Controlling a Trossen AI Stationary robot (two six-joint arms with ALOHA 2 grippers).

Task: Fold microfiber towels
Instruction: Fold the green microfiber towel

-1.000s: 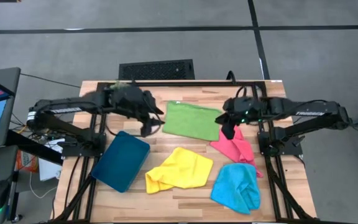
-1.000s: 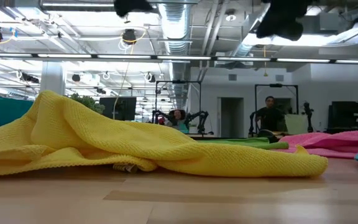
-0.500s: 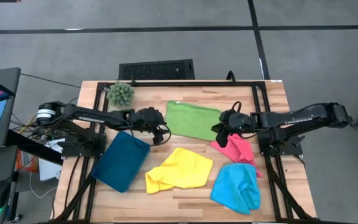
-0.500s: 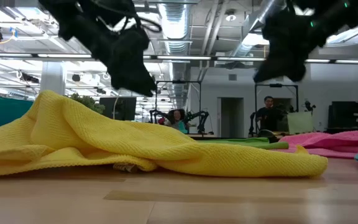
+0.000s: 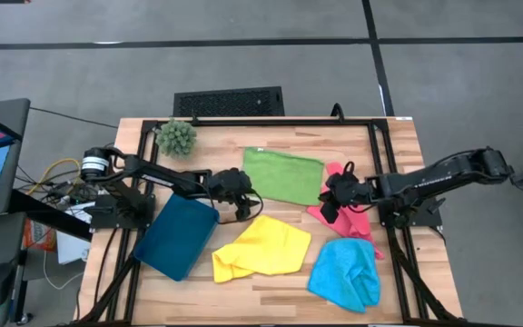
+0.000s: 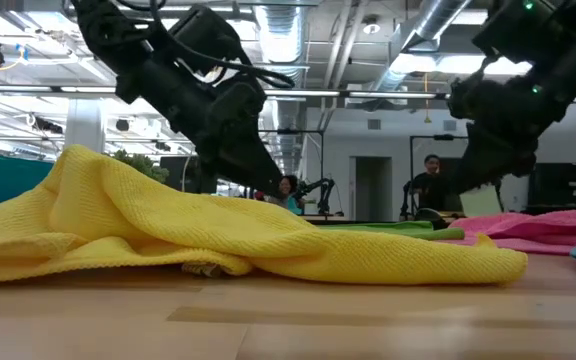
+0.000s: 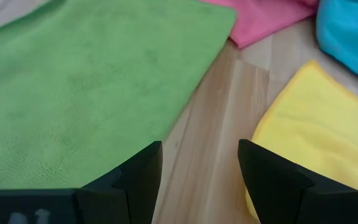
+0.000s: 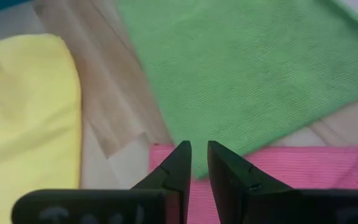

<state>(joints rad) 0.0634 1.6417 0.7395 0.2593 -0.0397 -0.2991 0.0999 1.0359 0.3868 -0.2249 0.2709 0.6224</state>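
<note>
Four microfiber towels lie on the wooden table. The green towel [image 5: 282, 175] is spread flat at the far middle; the pink [image 5: 345, 214], yellow [image 5: 261, 247] and light blue [image 5: 345, 272] ones lie crumpled. My left gripper [image 5: 243, 205] hangs open over bare wood between the green towel [image 7: 86, 87] and the yellow towel [image 7: 316, 137]. My right gripper [image 5: 327, 209] hovers with a narrow gap between its fingers, above the pink towel's edge [image 8: 278, 165] beside the green towel's near right corner [image 8: 253, 74]. In the low view both grippers [image 6: 268, 185] [image 6: 465, 182] stand clear of the cloths.
A dark teal tray [image 5: 177, 234] lies at the near left, beside my left arm. A spiky green plant ball [image 5: 177, 136] sits at the far left. Black frame rails [image 5: 384, 154] run along the table's sides. Bare wood [image 7: 213, 124] shows between the green and yellow towels.
Both grippers have come down from high above the table to just over the cloths. My left gripper has also gone toward the near right, to the gap between green and yellow. My right gripper has sunk toward the pink towel's edge. The towels have not moved.
</note>
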